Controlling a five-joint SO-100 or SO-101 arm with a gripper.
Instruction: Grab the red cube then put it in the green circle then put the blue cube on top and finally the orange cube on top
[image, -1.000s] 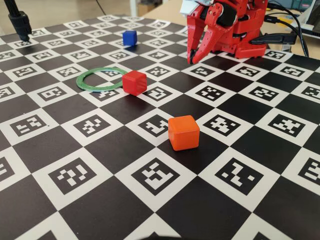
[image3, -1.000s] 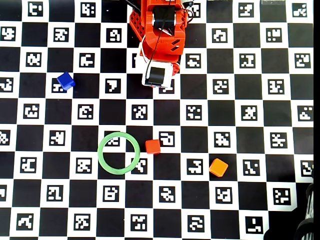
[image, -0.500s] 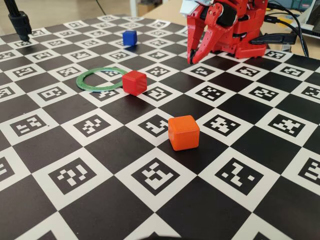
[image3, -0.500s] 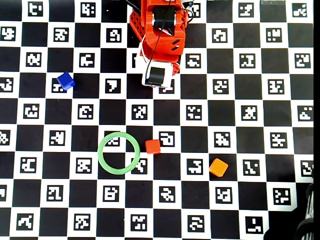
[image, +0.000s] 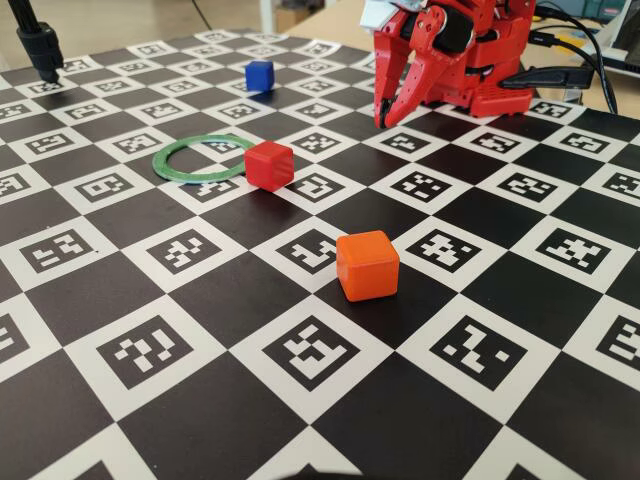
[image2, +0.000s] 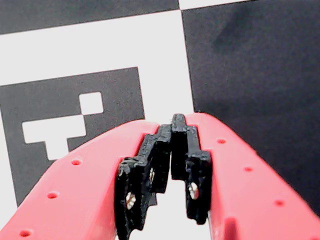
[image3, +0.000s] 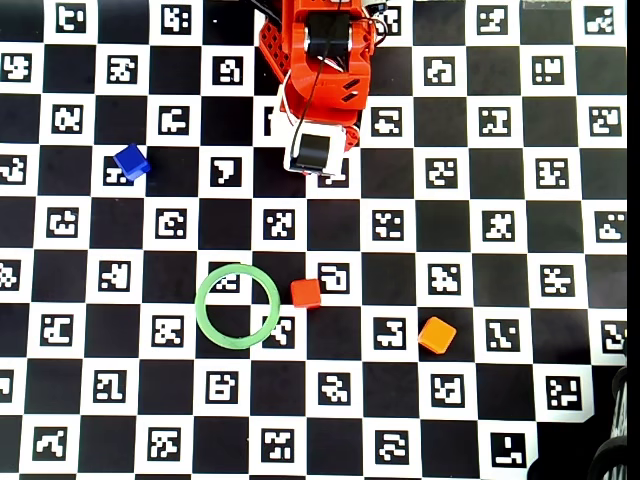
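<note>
Judging from the layout, nothing is stacked yet: the green circle (image3: 237, 306) lies empty, the red cube (image3: 306, 293) sits just outside its rim, the orange cube (image3: 437, 335) farther right in the overhead view, and the blue cube (image3: 131, 161) is well apart. The end effector (image2: 172, 131), pressed together and empty, hangs near the arm's base. From overhead the arm hides its fingertips.

A black-and-white checkerboard mat (image: 190, 300) — printed markers — black cables (image: 590, 60) beyond.

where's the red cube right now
In the overhead view the red cube sits on the board just right of the green circle, outside it, with the orange cube further right.
</note>
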